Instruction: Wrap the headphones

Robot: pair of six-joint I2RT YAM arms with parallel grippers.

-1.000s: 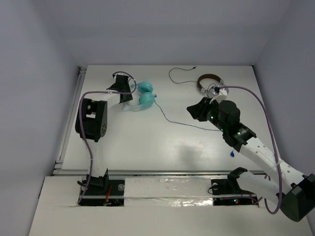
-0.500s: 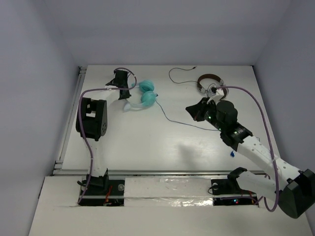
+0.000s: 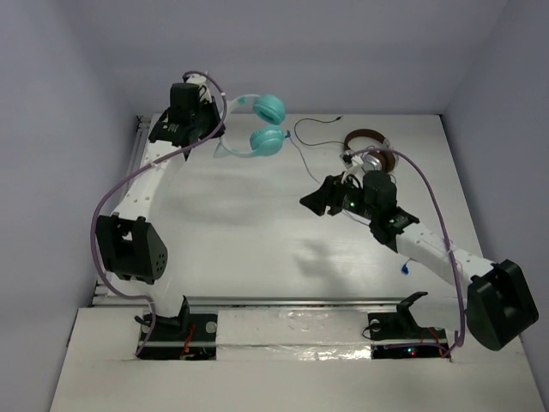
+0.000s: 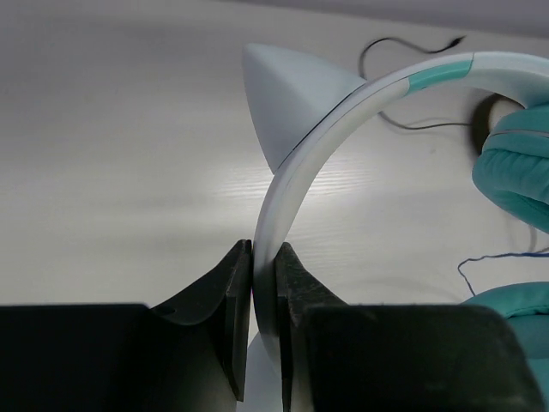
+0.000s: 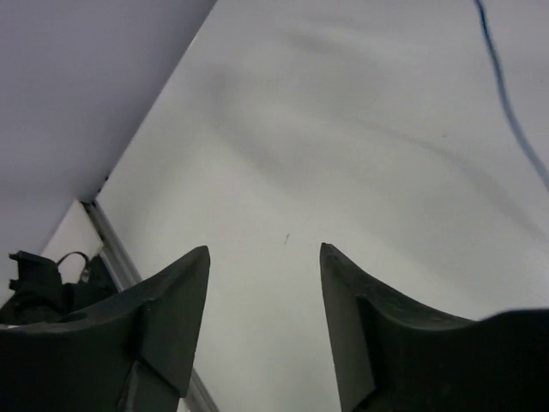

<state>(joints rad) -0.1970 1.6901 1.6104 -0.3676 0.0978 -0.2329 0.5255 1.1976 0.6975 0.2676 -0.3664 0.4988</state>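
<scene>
headphones [image 3: 268,110] now hang raised in left gripper [image 4: 263,266] near table's [image 3: 257,249] far edge

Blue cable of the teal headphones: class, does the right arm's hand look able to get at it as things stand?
Probably yes. The right hand is open and empty, and the blue cable passes close beside it, with nothing visible between them.

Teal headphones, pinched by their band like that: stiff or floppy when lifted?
Probably stiff: the headphones hold their arc, pinched by the left gripper. Probably light, since that small pinch carries them aloft. The thin blue cable likely dangles limply.
</scene>
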